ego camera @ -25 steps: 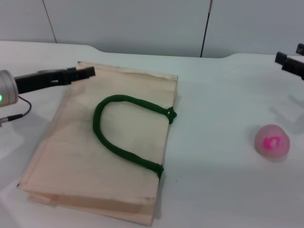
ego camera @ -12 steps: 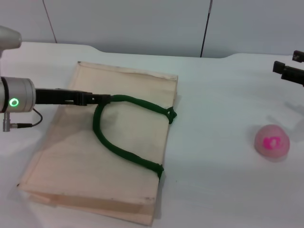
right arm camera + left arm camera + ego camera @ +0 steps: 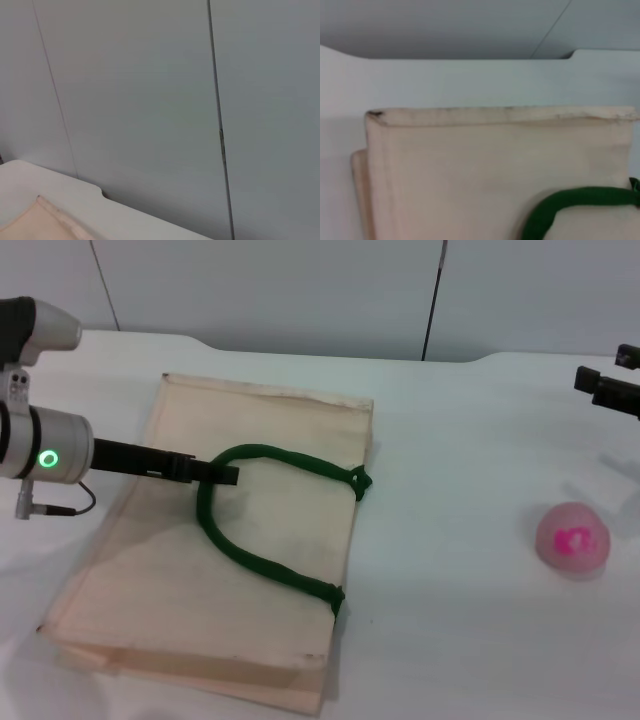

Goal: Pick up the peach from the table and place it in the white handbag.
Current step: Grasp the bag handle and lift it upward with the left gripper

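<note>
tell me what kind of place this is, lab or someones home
Probably a lab or test bench, not a home: a bare white table against plain grey wall panels, holding only a white handbag and a peach.

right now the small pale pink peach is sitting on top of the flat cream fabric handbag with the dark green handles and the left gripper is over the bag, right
Not quite. The small pale pink peach with its magenta patch lies on the plain white table, well apart from the flat cream fabric handbag, on the robot's right side. The head view shows this. The left gripper is indeed over the bag, its tip at the dark green handle.
</note>
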